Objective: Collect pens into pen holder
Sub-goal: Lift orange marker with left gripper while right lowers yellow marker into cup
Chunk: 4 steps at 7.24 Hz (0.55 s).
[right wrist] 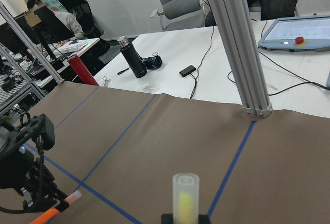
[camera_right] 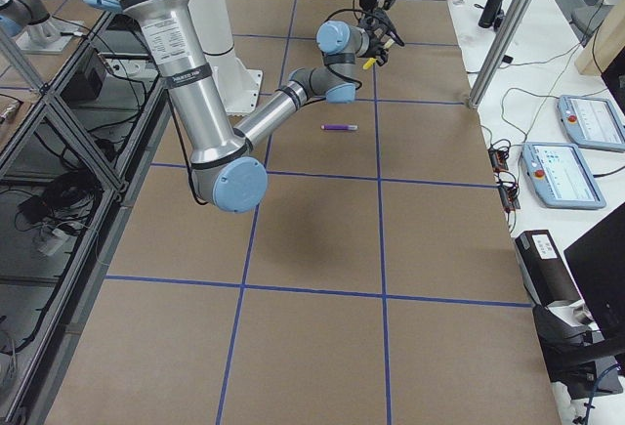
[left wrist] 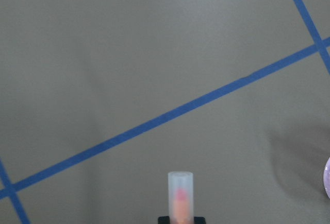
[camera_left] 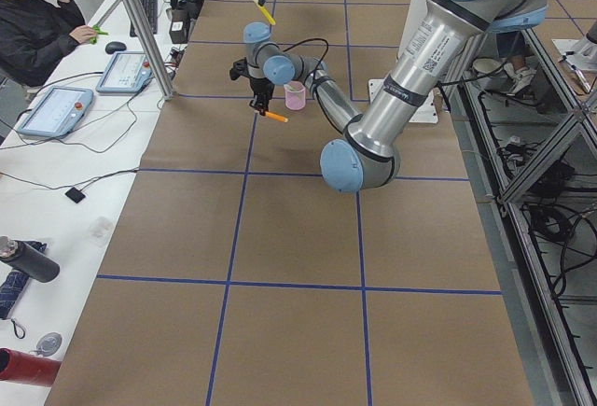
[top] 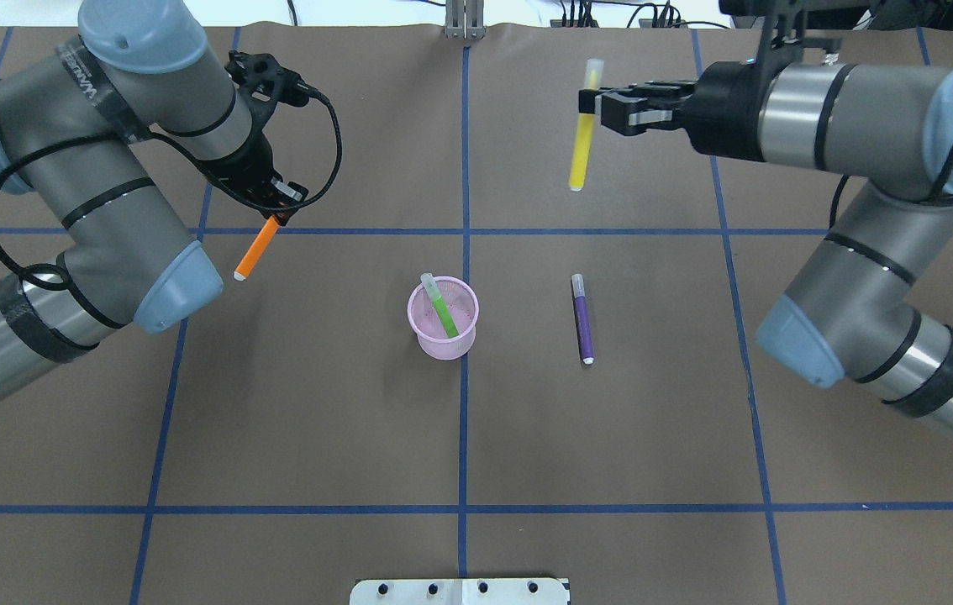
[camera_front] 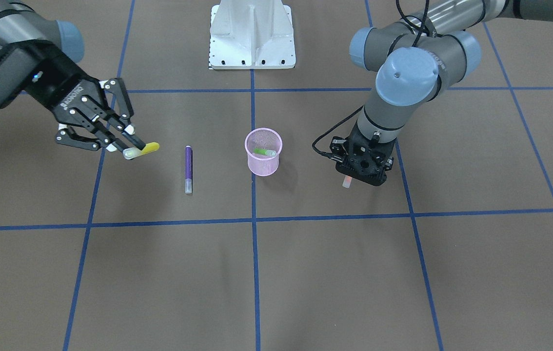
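- Brown paper crossed by blue tape lines (camera_front: 255,273) covered the table (camera_front: 306,273). In the front-facing view, the round pink wire-mesh pen holder (camera_front: 263,161) stood mid-table with the green pen (camera_front: 264,152) leaning inside it. The purple pen (camera_front: 188,168) lay flat at its 9 o'clock.
- Overhead, the left gripper (top: 279,210), at the holder's 10 o'clock, pinched the orange pen (top: 256,249), which slanted downward. The right gripper (top: 590,105), at 1 o'clock, was clamped on the yellow pen (top: 582,143) near its translucent cap.
- From exterior left, both held pens hung clear of the paper.
- From exterior right, the near arm (camera_right: 195,103) hid the holder.
- On the left wrist view, the orange pen's cloudy cap showed at 6 o'clock with the fingers cut off. A sliver of pink rim sat at 4 o'clock.
- On the right wrist view, the yellow pen's cap stood at 6 o'clock, the fingertips just in frame.
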Tool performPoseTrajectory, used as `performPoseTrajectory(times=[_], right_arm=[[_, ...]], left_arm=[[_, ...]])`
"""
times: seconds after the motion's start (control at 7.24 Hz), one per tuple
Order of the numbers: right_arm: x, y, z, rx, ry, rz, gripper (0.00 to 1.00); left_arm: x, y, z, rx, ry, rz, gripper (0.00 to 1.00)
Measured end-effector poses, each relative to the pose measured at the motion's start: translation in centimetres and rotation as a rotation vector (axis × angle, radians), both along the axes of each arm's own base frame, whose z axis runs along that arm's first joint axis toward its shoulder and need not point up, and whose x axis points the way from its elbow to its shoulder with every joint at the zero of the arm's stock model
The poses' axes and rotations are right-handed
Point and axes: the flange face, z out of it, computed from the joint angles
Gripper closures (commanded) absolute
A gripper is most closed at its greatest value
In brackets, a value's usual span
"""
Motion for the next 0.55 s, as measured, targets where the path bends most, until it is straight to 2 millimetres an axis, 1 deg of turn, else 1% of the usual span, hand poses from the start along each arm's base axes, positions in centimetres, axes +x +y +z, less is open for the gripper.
performPoseTrajectory(times=[0.14, 0.28, 0.41, 0.55], right_arm=[[-3.4, 1.5, -1.4, 0.002, -0.01, 0.024, 1.0], [-6.2, 3.0, -2.4, 0.0, -0.012, 0.046, 1.0], [-8.3, 4.1, -2.8, -0.001, -0.008, 0.06, 1.0], [-9.9, 4.8, -2.7, -0.003, 0.001, 0.071, 1.0]], left_arm=[[-1.7, -0.9, 0.4, -0.004, 0.008, 0.001, 1.0], [-3.6, -1.7, 1.4, -0.009, 0.015, 0.01, 1.0], [-4.9, -2.2, 2.1, -0.011, 0.018, 0.014, 1.0], [-5.5, -2.5, 2.4, -0.009, 0.019, 0.015, 1.0]])
